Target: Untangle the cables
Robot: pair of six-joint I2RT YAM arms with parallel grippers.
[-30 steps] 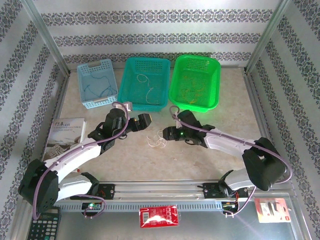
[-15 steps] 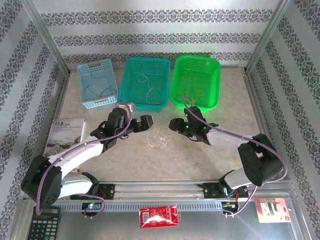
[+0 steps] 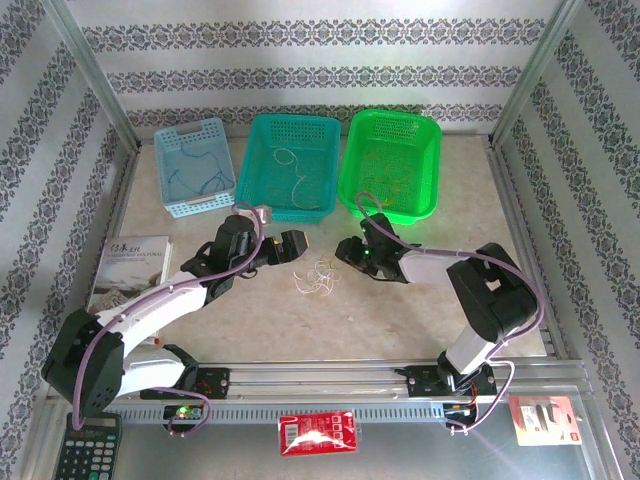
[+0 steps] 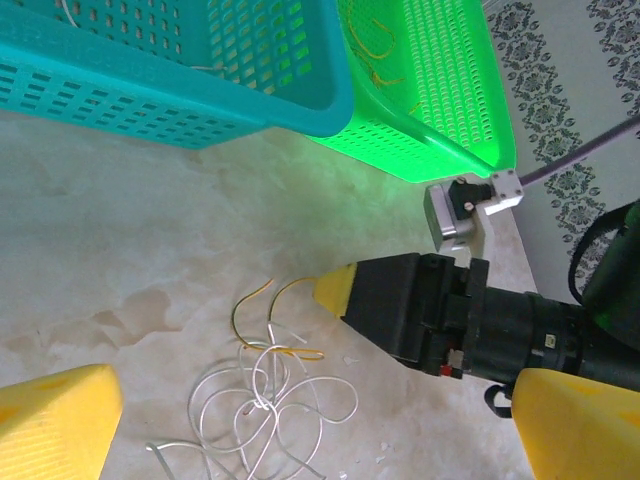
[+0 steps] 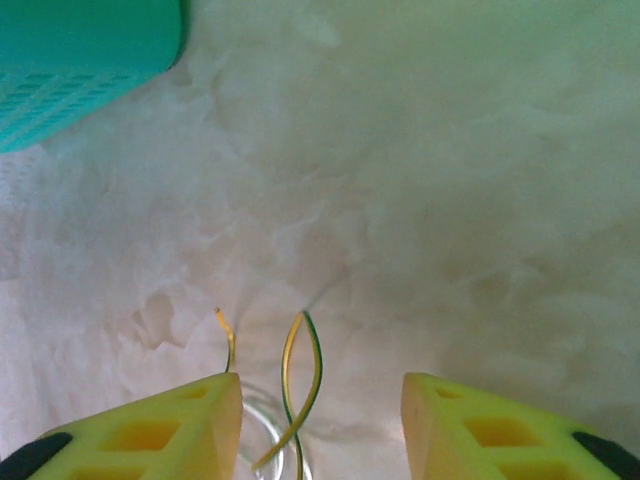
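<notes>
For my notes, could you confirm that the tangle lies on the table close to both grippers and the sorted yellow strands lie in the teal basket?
Not quite: the yellow strands lie in the green basket, as the left wrist view shows. The tangle does lie on the table, close to the left gripper and right gripper.

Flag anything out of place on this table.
A knot of white and yellow wires lies loose on the table between the left gripper and right gripper, outside the baskets. Nothing else stands out.
</notes>
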